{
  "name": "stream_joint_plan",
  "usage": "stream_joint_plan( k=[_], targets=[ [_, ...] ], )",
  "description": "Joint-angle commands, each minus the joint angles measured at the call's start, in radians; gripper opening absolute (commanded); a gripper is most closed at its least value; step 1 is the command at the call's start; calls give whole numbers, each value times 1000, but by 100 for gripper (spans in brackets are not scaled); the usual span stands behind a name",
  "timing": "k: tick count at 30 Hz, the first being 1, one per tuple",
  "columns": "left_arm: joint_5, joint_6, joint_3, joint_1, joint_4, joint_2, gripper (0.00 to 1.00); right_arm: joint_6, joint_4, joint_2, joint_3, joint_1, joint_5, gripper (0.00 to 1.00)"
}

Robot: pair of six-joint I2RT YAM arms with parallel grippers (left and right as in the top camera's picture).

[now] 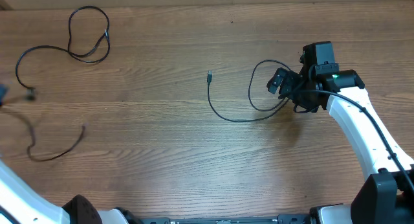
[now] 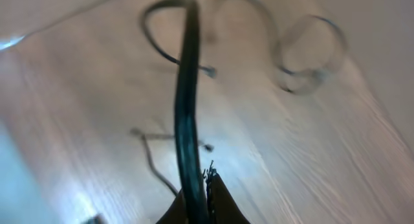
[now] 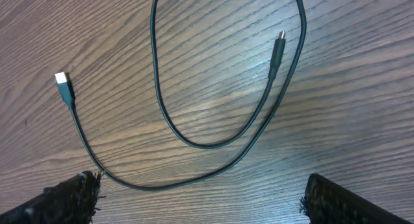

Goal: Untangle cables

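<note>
Two thin black cables lie apart on the wooden table. One cable point(image 1: 87, 36) loops at the far left back. A second cable point(image 1: 55, 153) hangs in a curve at the left front. The third cable point(image 1: 239, 117) lies mid-right. It shows in the right wrist view point(image 3: 194, 143) with a silver USB plug point(image 3: 61, 80) and a small plug point(image 3: 278, 46). My right gripper point(image 1: 289, 91) is open and empty, its fingers point(image 3: 207, 201) well above this cable. My left gripper point(image 2: 197, 201) is shut on the second cable point(image 2: 186, 101), which runs away from the jaws; it is almost out of the overhead view at the left edge.
The blurred left wrist view shows more cable loops, one in the middle point(image 2: 152, 156) and one at the back right point(image 2: 310, 56). The table's far edge point(image 1: 207, 2) runs along the top. The white right arm point(image 1: 356, 120) reaches in from the lower right.
</note>
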Motion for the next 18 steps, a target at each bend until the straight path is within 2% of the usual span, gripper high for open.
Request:
stream_joint_plan(
  k=[1,4,8,14,18],
  targets=[
    [-41,-114,-84,130,-2,-30,4,-1,6,-2,-5,4,13,100],
    [3,-173,-179,224,-2,-30,4,-2,6,-2,-5,4,13,100],
    [60,-225,-288,273,21,-29,4,-1,6,-2,-5,3,13,100],
    [-39,-218,-448,272,166,-27,4,-1,6,-2,-5,4,13,100],
    [1,-169,-569,272,309,-27,4,-1,6,-2,-4,4,13,100]
  ],
)
